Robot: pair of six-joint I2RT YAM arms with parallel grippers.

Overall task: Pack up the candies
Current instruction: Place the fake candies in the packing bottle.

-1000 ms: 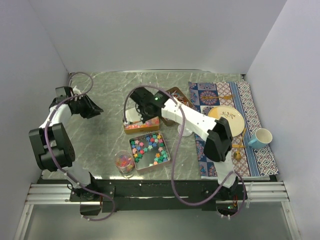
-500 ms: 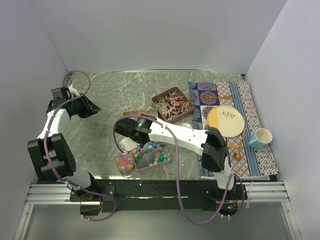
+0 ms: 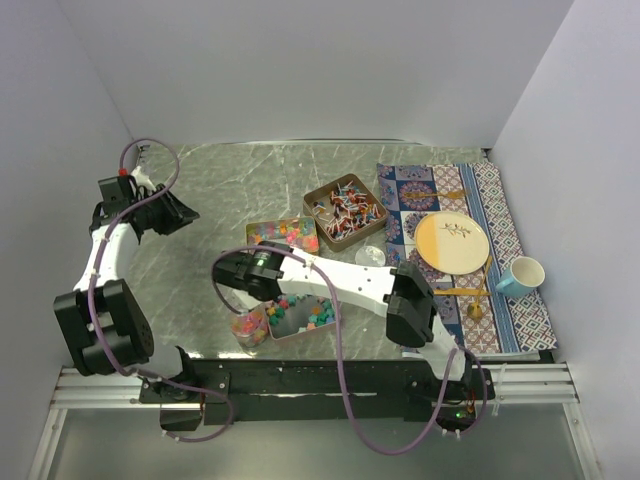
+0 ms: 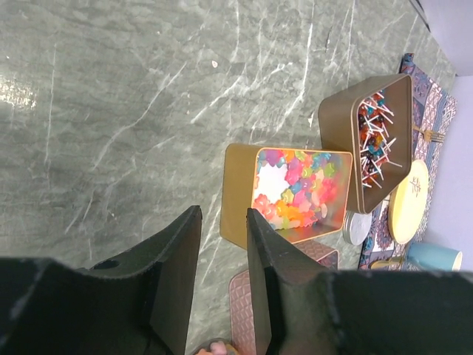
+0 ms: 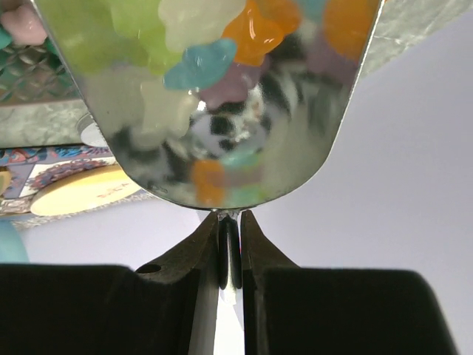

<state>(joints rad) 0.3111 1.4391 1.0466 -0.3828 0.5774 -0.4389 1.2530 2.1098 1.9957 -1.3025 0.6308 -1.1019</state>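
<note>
My right gripper (image 5: 230, 218) is shut on the thin handle of a shiny metal scoop (image 5: 295, 148) holding pastel candies (image 5: 199, 59). In the top view it (image 3: 243, 277) hovers just behind a small glass jar (image 3: 248, 326) with candies in it, left of the tin of star candies (image 3: 303, 314). A tin of pastel candies (image 3: 283, 234) and a tin of lollipops stand behind. My left gripper (image 3: 186, 214) is open and empty over bare table at the left; its wrist view shows the pastel tin (image 4: 295, 188) ahead of its fingers (image 4: 188, 244).
A round jar lid (image 3: 370, 256) lies by the patterned mat (image 3: 500, 200). On the mat are a yellow plate (image 3: 452, 242), a blue mug (image 3: 522, 275) and gold cutlery (image 3: 470, 292). White walls close in on three sides.
My right arm swung from the back pastel tin forward and left with the scoop, ending beside the jar. My left gripper drifted slightly back and left.
</note>
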